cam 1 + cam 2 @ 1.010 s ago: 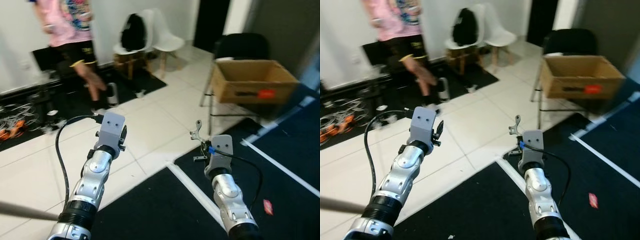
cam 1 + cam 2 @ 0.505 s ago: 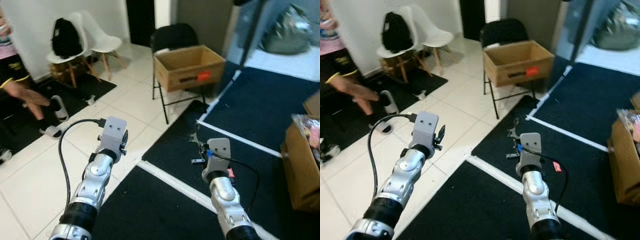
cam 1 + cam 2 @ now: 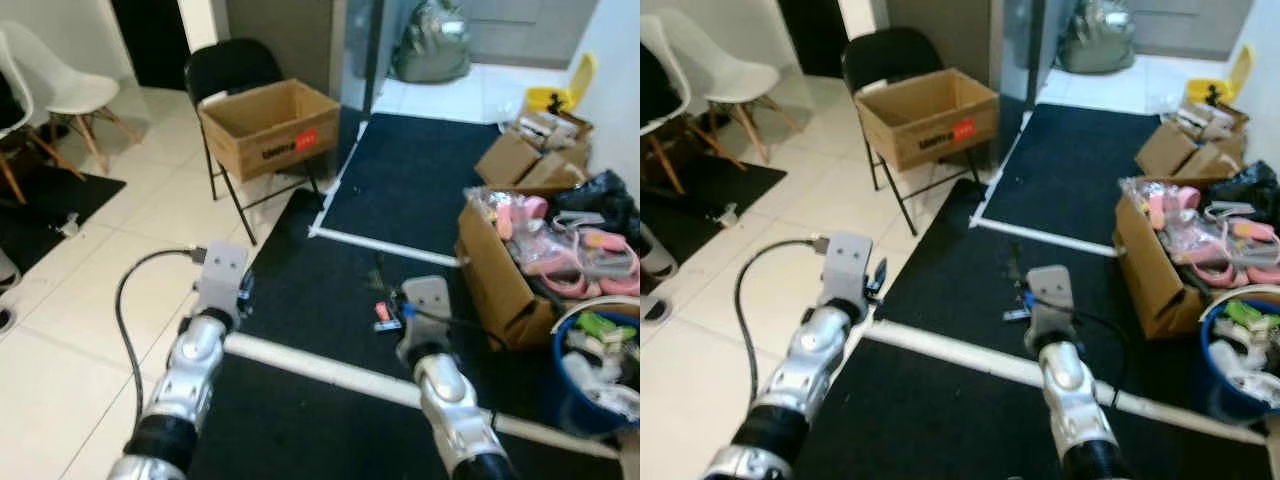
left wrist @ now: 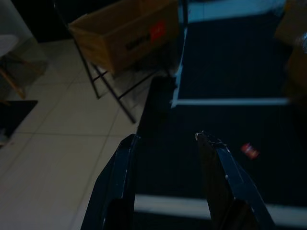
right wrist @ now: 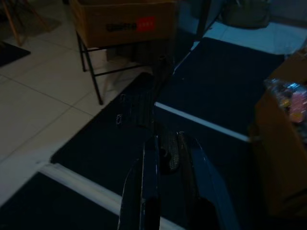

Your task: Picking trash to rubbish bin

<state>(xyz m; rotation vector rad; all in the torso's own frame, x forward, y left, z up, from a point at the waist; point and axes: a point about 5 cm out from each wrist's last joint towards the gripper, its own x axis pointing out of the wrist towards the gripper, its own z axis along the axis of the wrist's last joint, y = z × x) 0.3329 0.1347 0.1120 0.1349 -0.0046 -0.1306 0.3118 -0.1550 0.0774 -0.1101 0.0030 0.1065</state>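
Observation:
A small red wrapper (image 3: 381,311) lies on the black mat (image 3: 420,190), just ahead of my right gripper (image 3: 384,298) and partly behind it. The left wrist view finds the same wrapper (image 4: 249,150) beyond and to one side of my left gripper (image 4: 165,139), which is open with nothing between its fingers. Both arms are held forward above the floor, the left gripper (image 3: 243,290) over the edge where tile meets mat. A blue tub (image 3: 570,375) full of rubbish stands at the far right. The right wrist view is dark, looking along my right gripper (image 5: 168,141) at mat.
A cardboard box (image 3: 265,125) rests on a black folding chair ahead left. A second open box (image 3: 495,275) with pink items stands right of the wrapper, with more boxes (image 3: 525,155) behind it. A white stripe (image 3: 310,365) crosses the mat. A white chair (image 3: 60,85) stands far left.
The camera has swung to the right: the person and white chairs slid off to the left, and the boxes and blue tub came into view. Both arms keep their pose.

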